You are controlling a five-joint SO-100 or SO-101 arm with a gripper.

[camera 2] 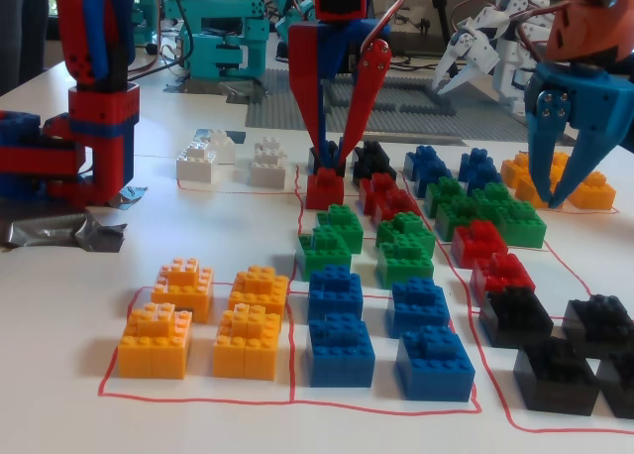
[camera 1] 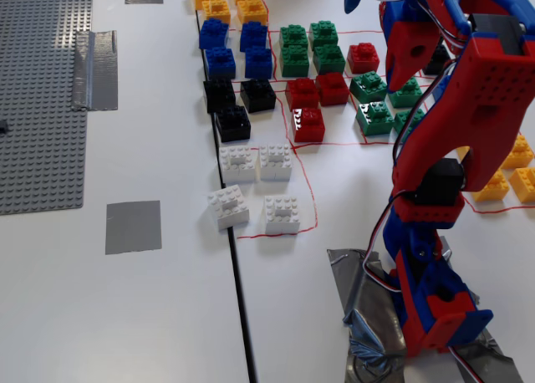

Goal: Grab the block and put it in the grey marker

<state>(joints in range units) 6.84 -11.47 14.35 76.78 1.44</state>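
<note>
I read the gripper (camera 2: 335, 165) as open: in the fixed view from table level its two red fingers (camera 2: 369, 97) stand apart in a narrow V, with nothing between them. In that view the tips line up just over the block (camera 2: 324, 188), the red brick at the end of the red group nearest the white bricks (camera 2: 230, 162). The higher fixed view makes me cautious. There the jaw sits up and to the right of the block (camera 1: 308, 124), seemingly raised over the green bricks (camera 1: 374, 103) beside it. So I judge the jaws are above the block and possibly offset toward the green side, not yet around it, though I cannot tell the height. The brick is square, so it has no long axis to favour, but another red brick (camera 1: 302, 92) sits just beside it on the far side from the white bricks, and a black brick (camera 1: 232, 124) lies near its left. The fingers therefore need to drop in the free gaps. Nothing here is a true container. The block lies inside a hand-drawn red outline (camera 1: 306, 165) with the other reds and greens. The grey marker (camera 1: 133, 227) lies well apart from the block, to its lower left in the higher view, past the white bricks and the dark seam (camera 1: 236, 274). It is bare.
</note>
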